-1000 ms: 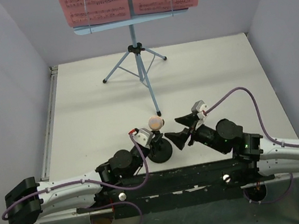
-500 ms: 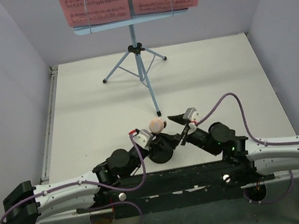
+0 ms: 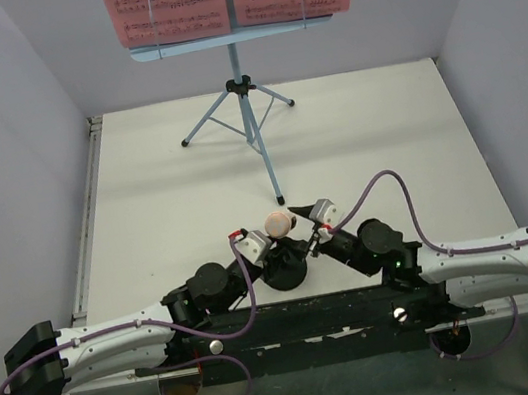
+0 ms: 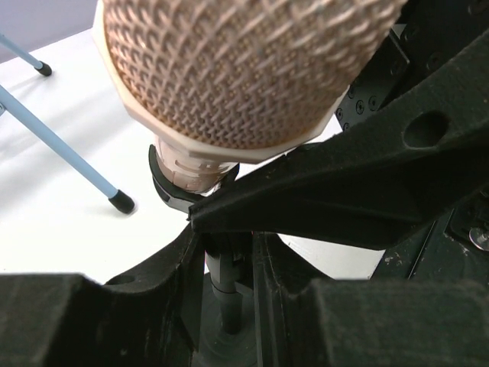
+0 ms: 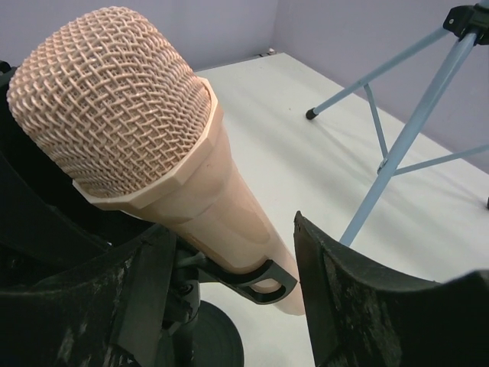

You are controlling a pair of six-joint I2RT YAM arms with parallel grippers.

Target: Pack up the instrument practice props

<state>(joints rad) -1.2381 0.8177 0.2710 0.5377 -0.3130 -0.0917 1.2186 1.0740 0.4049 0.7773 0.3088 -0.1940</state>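
Setting: White table (image 3: pixel 164 204) inside pale lilac walls is carrying everything, with both arms reaching in from its near edge.
Far end: a blue music stand (image 3: pixel 243 110) is standing on its tripod with two pink pages (image 3: pixel 166 6) resting on its desk, well apart from both claws.
Microphone: the beige-pink microphone (image 5: pixel 153 145) is sitting in the clip of a short black mic stand (image 3: pixel 284 270), near the middle of the near edge, between the two arms.
Long axis: it is running steeply upward, mesh head on top and leaning a little, with the handle slanting down through the clip.
Left claw (image 4: pixel 227 267): it is sitting narrow around the stand's thin post just under the clip, and appears to be pinching it.
Right claw (image 5: pixel 233 233): it is gaping wide, one finger on each side of the handle just above the clip, with a gap showing on the far side.
Deciding relation: the handle is lying directly between the right claw's fingers, across their closing line, so that arm looks better placed to take it while the left is bracing the stand.
Likely next: squeezing the handle, then drawing it up along its axis out of the clip.
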